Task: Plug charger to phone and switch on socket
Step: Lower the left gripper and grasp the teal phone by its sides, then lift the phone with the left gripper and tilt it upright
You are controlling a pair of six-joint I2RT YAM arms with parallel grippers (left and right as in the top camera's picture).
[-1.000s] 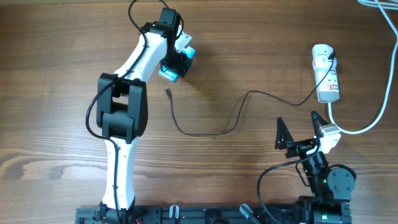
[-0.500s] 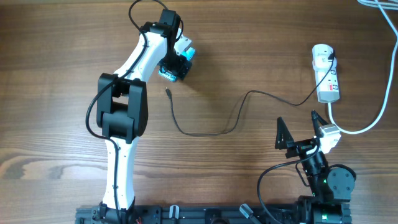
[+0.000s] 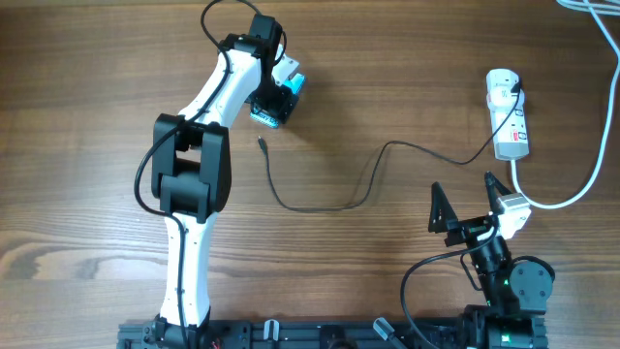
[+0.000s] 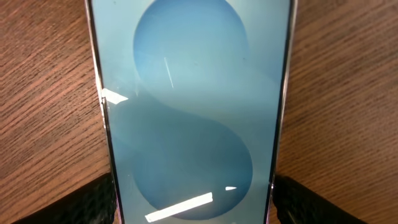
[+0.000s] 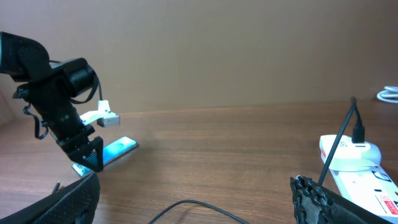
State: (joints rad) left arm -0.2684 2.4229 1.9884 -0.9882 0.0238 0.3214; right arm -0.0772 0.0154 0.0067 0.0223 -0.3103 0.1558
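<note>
The phone (image 4: 193, 112), with its cyan-blue screen and pale round shape, lies flat toward the table's back, just left of centre, and fills the left wrist view. My left gripper (image 4: 194, 199) straddles it, and a black finger (image 4: 93, 202) presses against each long edge. From overhead the left gripper (image 3: 274, 101) covers most of the phone (image 3: 263, 115). The charger (image 3: 329, 206) curves across the table, and its connector (image 3: 262, 143) lies loose just below the phone. The socket (image 3: 508, 114) sits far right with a black plug in it. My right gripper (image 3: 463, 182) hangs open near the front, holding nothing.
A thick white cord (image 3: 581, 189) loops from the socket along the right edge. In the right wrist view the socket (image 5: 357, 163) is close on the right, and the charger cable (image 5: 193, 205) runs between the open fingers. A wall stands behind the table.
The left fingers have drawn in against the phone's sides, and the phone has turned slightly under them. The right arm has not moved.
</note>
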